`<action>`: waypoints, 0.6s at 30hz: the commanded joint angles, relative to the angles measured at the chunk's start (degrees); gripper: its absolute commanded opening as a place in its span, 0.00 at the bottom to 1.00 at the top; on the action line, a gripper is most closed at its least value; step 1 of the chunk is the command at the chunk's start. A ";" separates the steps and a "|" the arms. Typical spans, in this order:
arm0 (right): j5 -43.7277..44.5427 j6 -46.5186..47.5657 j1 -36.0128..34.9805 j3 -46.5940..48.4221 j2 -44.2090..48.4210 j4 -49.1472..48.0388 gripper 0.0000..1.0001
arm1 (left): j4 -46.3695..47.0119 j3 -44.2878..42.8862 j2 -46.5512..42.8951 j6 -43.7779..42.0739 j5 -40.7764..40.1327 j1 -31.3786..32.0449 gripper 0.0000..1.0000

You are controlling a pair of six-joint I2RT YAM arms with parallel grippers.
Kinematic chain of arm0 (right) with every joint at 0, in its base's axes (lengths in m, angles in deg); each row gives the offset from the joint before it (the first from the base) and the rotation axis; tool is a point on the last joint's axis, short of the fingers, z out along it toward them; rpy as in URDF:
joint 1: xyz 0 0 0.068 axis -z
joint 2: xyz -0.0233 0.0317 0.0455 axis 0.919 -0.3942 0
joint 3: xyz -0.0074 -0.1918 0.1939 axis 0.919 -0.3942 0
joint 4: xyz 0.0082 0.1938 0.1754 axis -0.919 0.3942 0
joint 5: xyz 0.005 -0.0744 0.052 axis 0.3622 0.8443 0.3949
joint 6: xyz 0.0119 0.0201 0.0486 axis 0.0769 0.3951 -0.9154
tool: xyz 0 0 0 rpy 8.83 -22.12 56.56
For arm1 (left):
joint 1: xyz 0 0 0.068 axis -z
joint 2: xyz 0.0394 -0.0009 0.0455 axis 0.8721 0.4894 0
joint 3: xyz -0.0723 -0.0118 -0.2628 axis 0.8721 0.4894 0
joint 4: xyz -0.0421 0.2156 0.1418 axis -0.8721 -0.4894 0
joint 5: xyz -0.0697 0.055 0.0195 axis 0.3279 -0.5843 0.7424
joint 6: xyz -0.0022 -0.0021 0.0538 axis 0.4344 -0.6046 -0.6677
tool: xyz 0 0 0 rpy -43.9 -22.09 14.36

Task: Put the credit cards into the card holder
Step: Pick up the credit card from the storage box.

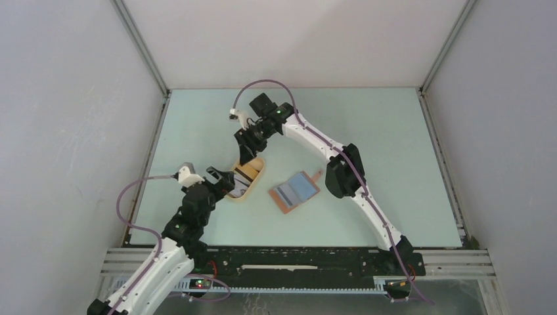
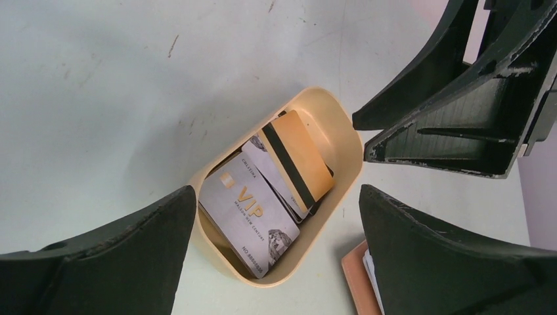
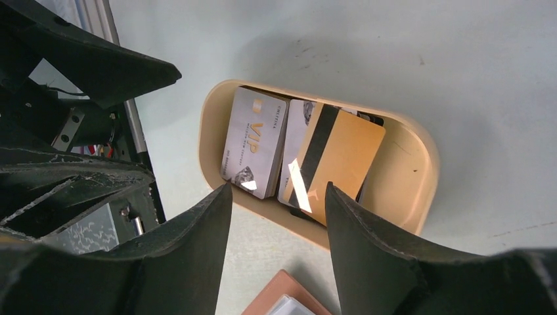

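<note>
Several credit cards lie stacked in a pale tan oval tray (image 1: 248, 195). On top are a silver VIP card (image 2: 253, 220) (image 3: 253, 141) and an orange card with a dark stripe (image 2: 295, 161) (image 3: 338, 161). The reddish-brown card holder (image 1: 294, 191) lies open on the table just right of the tray, grey-blue slots up; its corner shows in the wrist views (image 2: 358, 282) (image 3: 282, 289). My left gripper (image 1: 224, 181) (image 2: 277, 197) hangs wide open over the tray's near end. My right gripper (image 1: 247, 157) (image 3: 277, 190) hovers over the far end, open, nothing between its fingers.
Both grippers crowd the same small tray: the right one's fingers (image 2: 460, 98) fill the upper right of the left wrist view, and the left one (image 3: 66, 131) fills the left of the right wrist view. Enclosure walls and a metal frame (image 1: 148, 164) bound the pale green table.
</note>
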 commanded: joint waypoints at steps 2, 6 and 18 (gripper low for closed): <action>3.93 -3.14 -1.18 0.99 -1.71 -2.09 0.63 | -0.49 1.39 0.09 2.73 1.29 -2.26 0.97; 6.00 -3.94 -1.51 0.85 -2.42 -2.44 0.63 | 0.18 1.12 1.92 2.80 2.67 -3.16 0.97; 10.92 -5.10 -2.34 -0.42 -3.44 -2.76 0.64 | 1.55 1.58 3.61 3.07 5.12 -4.90 0.96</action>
